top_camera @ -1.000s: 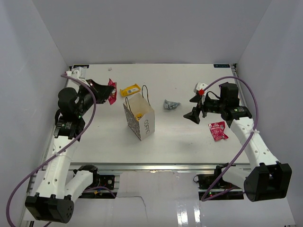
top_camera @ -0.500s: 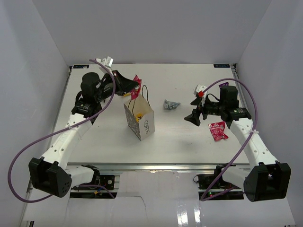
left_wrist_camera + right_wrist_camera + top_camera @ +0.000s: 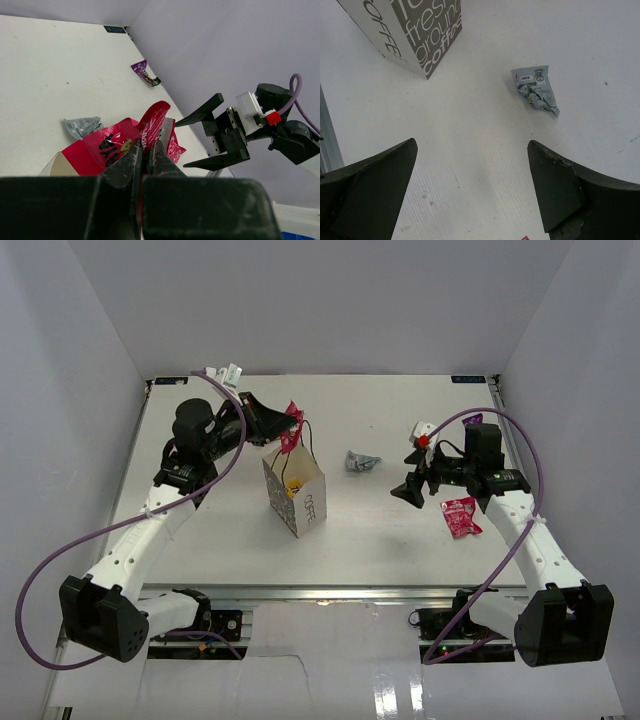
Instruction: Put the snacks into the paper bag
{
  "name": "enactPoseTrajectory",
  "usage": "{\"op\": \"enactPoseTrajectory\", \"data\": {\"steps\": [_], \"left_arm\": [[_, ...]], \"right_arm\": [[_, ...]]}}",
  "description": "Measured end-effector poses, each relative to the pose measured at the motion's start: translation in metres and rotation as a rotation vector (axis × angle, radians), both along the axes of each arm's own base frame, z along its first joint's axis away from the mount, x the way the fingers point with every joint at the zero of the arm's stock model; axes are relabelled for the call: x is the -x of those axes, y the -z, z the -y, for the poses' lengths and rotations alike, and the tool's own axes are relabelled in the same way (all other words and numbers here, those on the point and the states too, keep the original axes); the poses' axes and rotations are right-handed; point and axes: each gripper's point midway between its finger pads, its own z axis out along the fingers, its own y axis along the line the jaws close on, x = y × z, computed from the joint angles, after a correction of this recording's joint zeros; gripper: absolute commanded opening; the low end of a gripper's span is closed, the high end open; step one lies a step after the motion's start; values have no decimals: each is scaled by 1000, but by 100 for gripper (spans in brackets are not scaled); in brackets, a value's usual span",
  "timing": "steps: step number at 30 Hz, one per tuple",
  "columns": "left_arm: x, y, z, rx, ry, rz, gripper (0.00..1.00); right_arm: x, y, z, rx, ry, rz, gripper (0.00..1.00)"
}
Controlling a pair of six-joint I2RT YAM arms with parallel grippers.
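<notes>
Crinkled glossy film marks the red-pink pouch, pinched in the closed left claw just above the open mouth of the stiff white paper bag. Only the top view shows a yellow wrapper inside the bag and a second red pouch flat on the tabletop. The right claw hangs spread wide near a crumpled silver-grey foil packet. A dark purple packet lies by the right wall, its print unreadable.
</notes>
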Motion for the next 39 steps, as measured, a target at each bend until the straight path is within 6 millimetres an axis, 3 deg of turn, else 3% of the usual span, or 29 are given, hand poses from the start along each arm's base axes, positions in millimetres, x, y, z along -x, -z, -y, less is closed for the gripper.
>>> {"op": "enactPoseTrajectory", "data": {"steps": [8,14,19,25,32,35,39], "left_arm": [[-3,-11,-2,20,-24,38,9],[-1,-32,-10,45,-68,102,9],[0,-34,-8,54,-54,107,9],[2,-23,-3,52,-18,78,10],[11,26,-6,17,-19,-28,14],[14,40,-7,5,-20,-66,23],[14,48,-7,1,-23,-93,46]], "right_arm": [[0,1,1,4,0,2,97],[2,5,1,8,-1,-9,97],[3,10,1,12,-3,-28,97],[4,11,1,13,-3,-31,97],[3,11,2,15,-3,-27,97],[3,11,2,15,-3,-27,97],[3,12,2,16,-4,-31,97]]}}
